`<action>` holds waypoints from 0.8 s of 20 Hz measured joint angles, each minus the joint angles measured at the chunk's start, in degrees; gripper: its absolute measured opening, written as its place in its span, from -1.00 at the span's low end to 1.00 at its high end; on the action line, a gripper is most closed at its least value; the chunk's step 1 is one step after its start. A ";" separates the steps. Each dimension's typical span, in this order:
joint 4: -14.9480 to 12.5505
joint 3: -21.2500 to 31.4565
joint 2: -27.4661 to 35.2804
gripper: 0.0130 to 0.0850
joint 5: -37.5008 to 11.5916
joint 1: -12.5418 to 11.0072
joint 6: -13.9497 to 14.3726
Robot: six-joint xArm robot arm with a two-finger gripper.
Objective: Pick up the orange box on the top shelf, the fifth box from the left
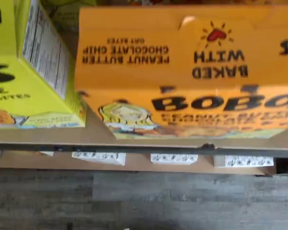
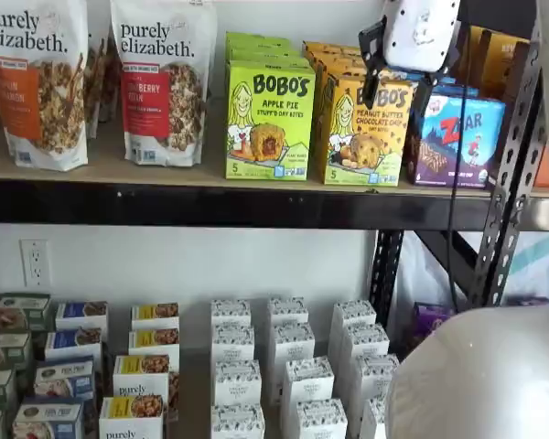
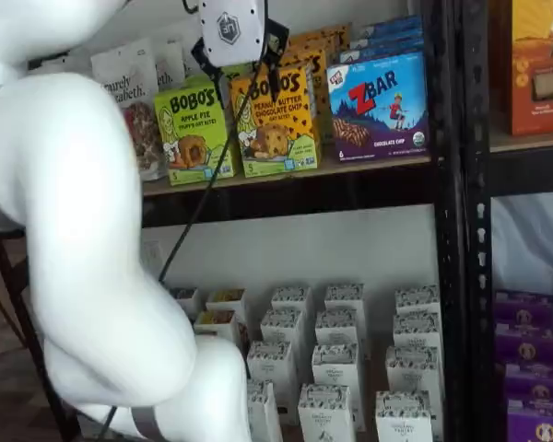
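The tan wooden top shelf (image 2: 119, 165) carries the orange Bobo's Peanut Butter Chocolate Chip box (image 2: 366, 128), directly behind and below the hand (image 2: 410, 87). The lime Bobo's Apple Pie box (image 2: 268, 121) stands beside it. The hand's fingers are parted.

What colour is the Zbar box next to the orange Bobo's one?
Blue shading to purple, with a red Zbar logo; the Zbar box shows best in a shelf view.

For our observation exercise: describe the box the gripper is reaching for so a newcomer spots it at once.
Find the top shelf, a tan board. The orange box stands between a lime-green Bobo's box and a blue Zbar box. Only it reads Peanut Butter Chocolate Chip.
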 joint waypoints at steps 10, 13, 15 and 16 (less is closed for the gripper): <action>-0.19 -3.59 3.45 1.00 -0.41 -0.61 -0.65; -0.06 -3.95 3.59 1.00 -0.36 -0.45 -0.50; -0.18 -4.21 3.74 1.00 -0.06 -0.23 -0.27; -0.23 -4.28 3.78 1.00 0.05 -0.13 -0.18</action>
